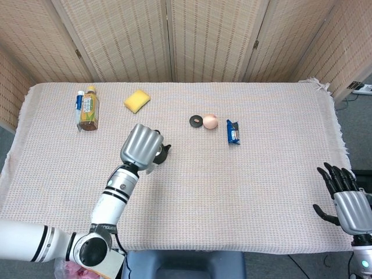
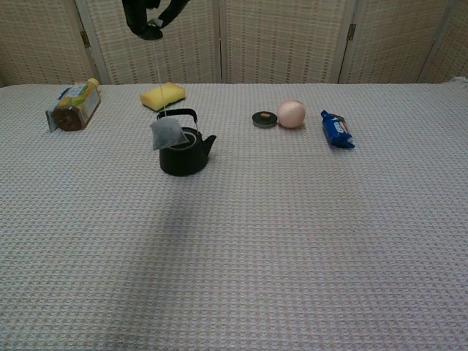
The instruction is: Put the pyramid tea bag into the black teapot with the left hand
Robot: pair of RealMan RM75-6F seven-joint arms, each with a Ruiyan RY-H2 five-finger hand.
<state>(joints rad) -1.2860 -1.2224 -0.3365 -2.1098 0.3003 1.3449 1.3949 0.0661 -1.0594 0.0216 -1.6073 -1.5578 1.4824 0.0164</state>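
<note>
Pyramid tea bag (image 2: 168,133) hanging on its thin string (image 2: 159,73), in the air at about 10 o'clock of the black teapot (image 2: 183,151) mouth, partly in front of the handle. Not yet inside the pot. Held by the string most likely so the bag can be lowered straight down through the small opening.

String pinched high up by the left hand (image 2: 148,14), fingers curled around the top end; in the head view this hand (image 1: 141,146) covers most of the pot, only the spout side visible at 3 o'clock.

Right hand (image 1: 350,206) hovering far away at the 4 o'clock edge of the table (image 1: 261,186), fingers spread, holding nothing, kept out of the way.

Beyond the pot: yellow sponge (image 2: 163,95) at 11 o'clock, bottle (image 2: 74,106) lying at 10 o'clock, peach-coloured ball (image 2: 291,113) at 2 o'clock.
</note>
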